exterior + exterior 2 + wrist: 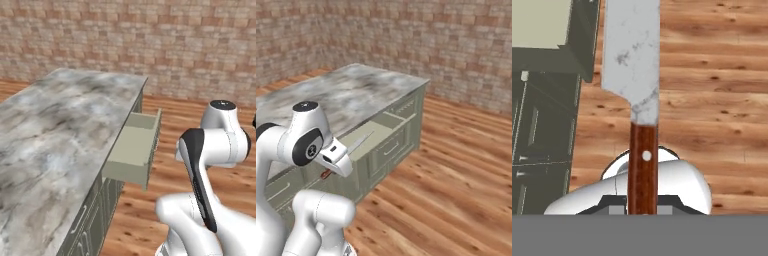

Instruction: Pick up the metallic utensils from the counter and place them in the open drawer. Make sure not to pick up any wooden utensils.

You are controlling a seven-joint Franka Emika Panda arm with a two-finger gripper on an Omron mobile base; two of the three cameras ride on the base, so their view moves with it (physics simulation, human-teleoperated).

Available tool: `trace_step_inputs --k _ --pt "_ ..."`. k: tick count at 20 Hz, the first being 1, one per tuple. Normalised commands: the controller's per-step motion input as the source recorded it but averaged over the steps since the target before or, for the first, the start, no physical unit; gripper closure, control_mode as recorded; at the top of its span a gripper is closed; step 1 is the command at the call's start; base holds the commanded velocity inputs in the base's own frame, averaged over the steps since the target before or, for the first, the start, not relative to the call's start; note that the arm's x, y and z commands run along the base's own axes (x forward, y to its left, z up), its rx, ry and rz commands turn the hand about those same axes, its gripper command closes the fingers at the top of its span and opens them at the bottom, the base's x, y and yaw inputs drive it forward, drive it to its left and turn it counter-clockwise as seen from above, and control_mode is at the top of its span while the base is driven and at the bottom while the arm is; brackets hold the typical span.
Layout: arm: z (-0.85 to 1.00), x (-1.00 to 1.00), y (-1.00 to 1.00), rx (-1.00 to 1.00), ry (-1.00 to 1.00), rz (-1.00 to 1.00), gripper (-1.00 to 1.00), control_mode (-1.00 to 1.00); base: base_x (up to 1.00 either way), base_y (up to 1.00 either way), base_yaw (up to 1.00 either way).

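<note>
My gripper (643, 209) is shut on the red-brown handle of a metallic utensil (633, 60) with a broad, pale silvery blade. It hangs over the wooden floor, beside the cabinet fronts. From the right base view the blade (360, 143) points toward the open sage-green drawer (379, 134). The drawer (131, 150) juts out from under the marbled counter (50, 135) and looks bare inside. The dark grey spoon and the wooden utensils are out of view.
Sage-green cabinet fronts (391, 145) run under the counter's edge. Wooden floor (446, 175) spreads out to the right of the cabinets. A brick wall (190, 45) closes the back. The arm's white links (215, 145) stand to the right of the drawer.
</note>
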Motion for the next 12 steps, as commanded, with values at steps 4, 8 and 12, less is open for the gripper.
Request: trace_step_inputs --k 4,8,12 --pt "0.00 0.00 0.00 0.00 0.00 0.00 1.00 1.00 0.61 0.00 0.24" --pt "0.00 0.00 0.00 0.00 0.00 0.00 1.00 1.00 0.28 0.04 0.24" --pt "0.00 0.00 0.00 0.00 0.00 0.00 1.00 1.00 0.12 0.12 0.17"
